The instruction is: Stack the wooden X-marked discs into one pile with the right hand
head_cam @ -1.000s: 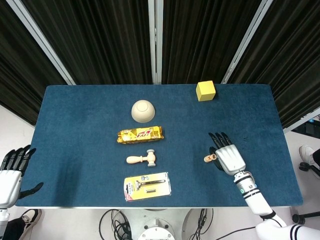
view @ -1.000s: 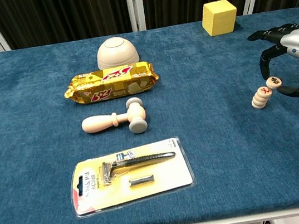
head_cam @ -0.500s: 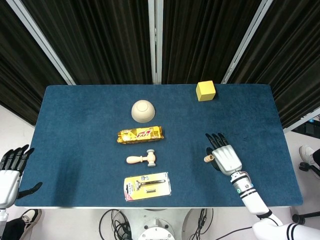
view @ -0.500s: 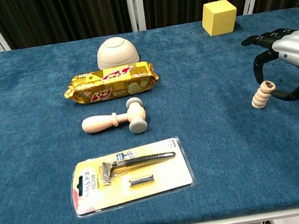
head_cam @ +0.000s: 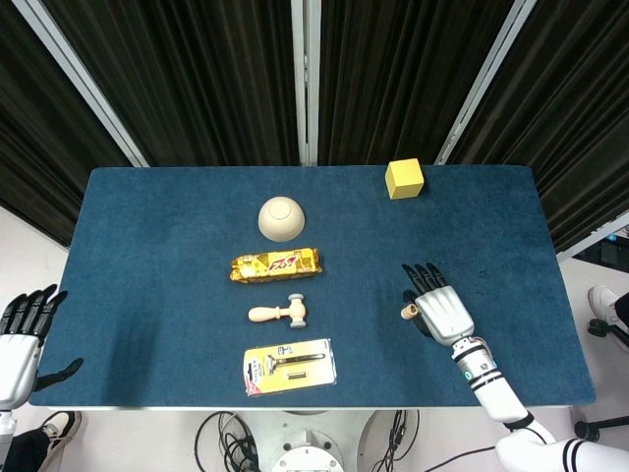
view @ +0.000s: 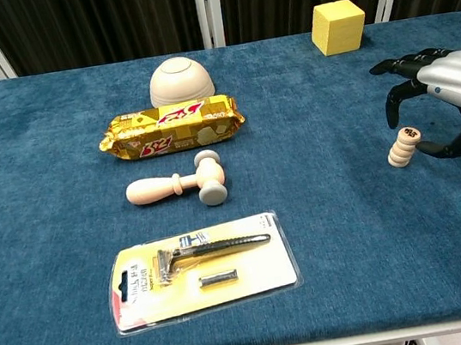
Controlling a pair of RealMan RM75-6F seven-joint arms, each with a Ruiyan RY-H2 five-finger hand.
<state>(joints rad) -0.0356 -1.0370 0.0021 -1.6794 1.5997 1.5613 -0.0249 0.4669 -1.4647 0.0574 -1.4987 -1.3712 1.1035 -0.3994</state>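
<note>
A short, slightly leaning pile of wooden discs (view: 402,148) stands on the blue table at the right, its top disc showing a black character; in the head view the pile (head_cam: 406,313) peeks out beside my hand. My right hand (view: 449,96) arches over and just right of it, fingers (view: 392,107) apart above the top disc and the thumb low beside the pile, holding nothing. From above, the right hand (head_cam: 439,311) lies palm down next to the pile. My left hand (head_cam: 22,339) hangs off the table's left front corner, fingers spread and empty.
A wooden mallet (view: 182,184), a yellow snack packet (view: 171,126), an upturned beige bowl (view: 180,78) and a packaged razor (view: 201,268) sit at mid-table. A yellow cube (view: 338,26) stands at the back right. The table's right edge (head_cam: 565,295) is close to the right hand.
The top disc, raised and tilted between finger and thumb a second ago, now sits on the pile. The right hand shifted slightly left and its fingers lifted off.
</note>
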